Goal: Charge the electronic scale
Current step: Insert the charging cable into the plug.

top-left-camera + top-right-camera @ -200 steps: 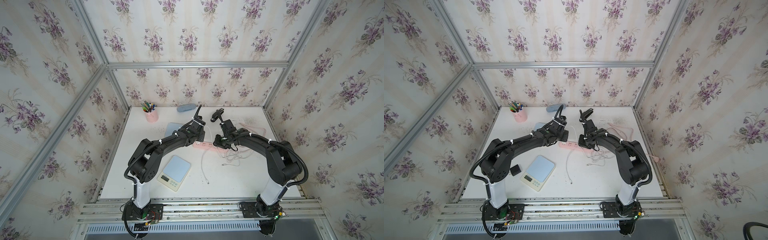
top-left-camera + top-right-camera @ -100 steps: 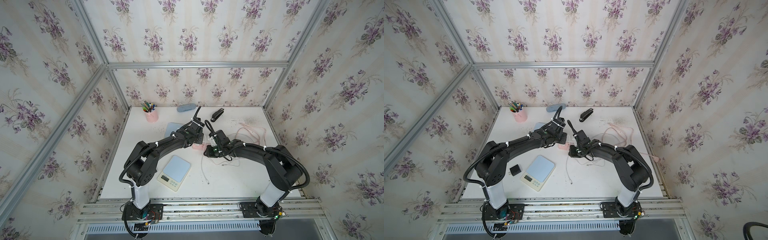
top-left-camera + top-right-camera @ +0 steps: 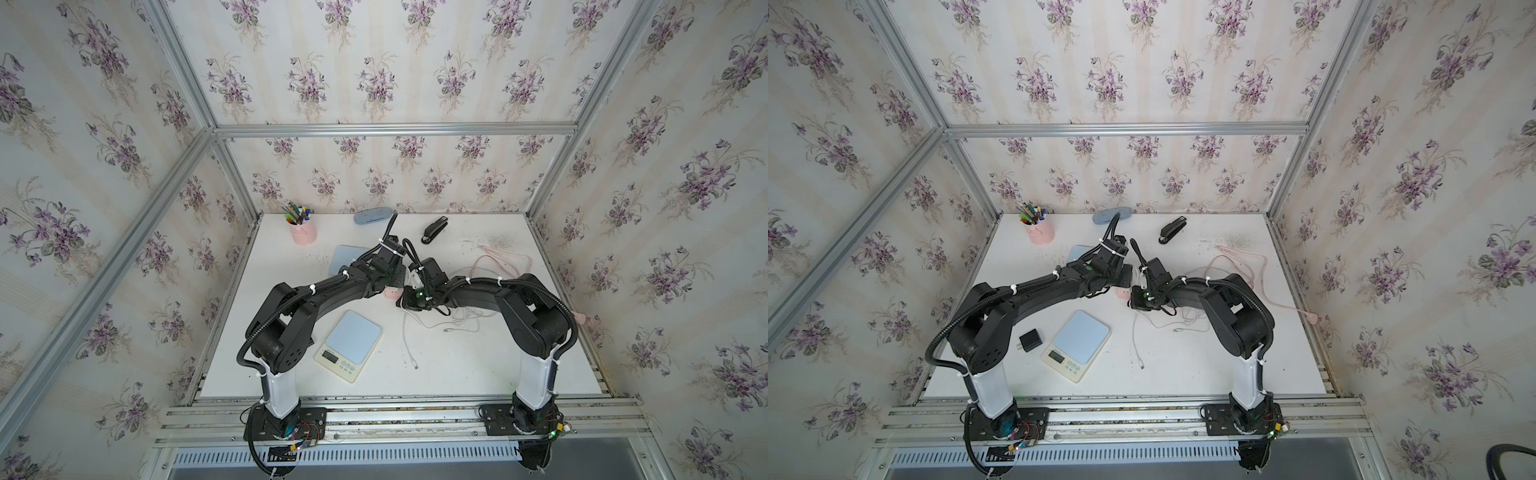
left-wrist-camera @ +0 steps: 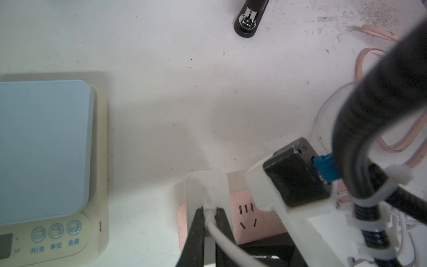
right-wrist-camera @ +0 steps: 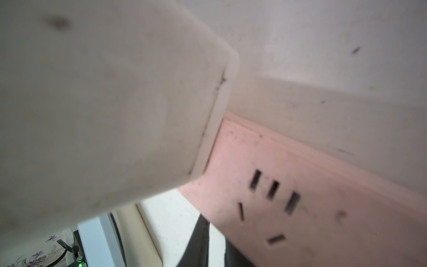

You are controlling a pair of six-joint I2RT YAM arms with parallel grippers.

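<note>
The electronic scale (image 3: pixel 348 345) (image 3: pixel 1075 345), cream with a pale blue plate, lies front centre, and its plate (image 4: pixel 44 150) fills one side of the left wrist view. A white charger block (image 4: pixel 205 187) (image 5: pixel 104 104) stands in the pink power strip (image 4: pixel 251 219) (image 5: pixel 300 196). My left gripper (image 4: pixel 209 211) (image 3: pixel 395 286) is shut on the white cable's plug at that charger. The white cable (image 3: pixel 405 336) trails forward to a loose end. My right gripper (image 5: pixel 216 233) (image 3: pixel 407 297) lies low beside the strip. Its jaws are almost together, tips hidden behind the strip.
A black stapler (image 3: pixel 435 229) (image 4: pixel 250 16), pink pen cup (image 3: pixel 302 230), grey-blue case (image 3: pixel 372 216) and pale blue pad (image 3: pixel 347 257) sit at the back. A pink cord (image 3: pixel 505 266) loops right. More white cable (image 3: pixel 461 324) tangles under the right arm. A black adapter (image 3: pixel 1030 340) lies left of the scale.
The right arm has moved left along the power strip, a little forward and down, its jaws closing on the way. The left gripper has stayed at the charger.
</note>
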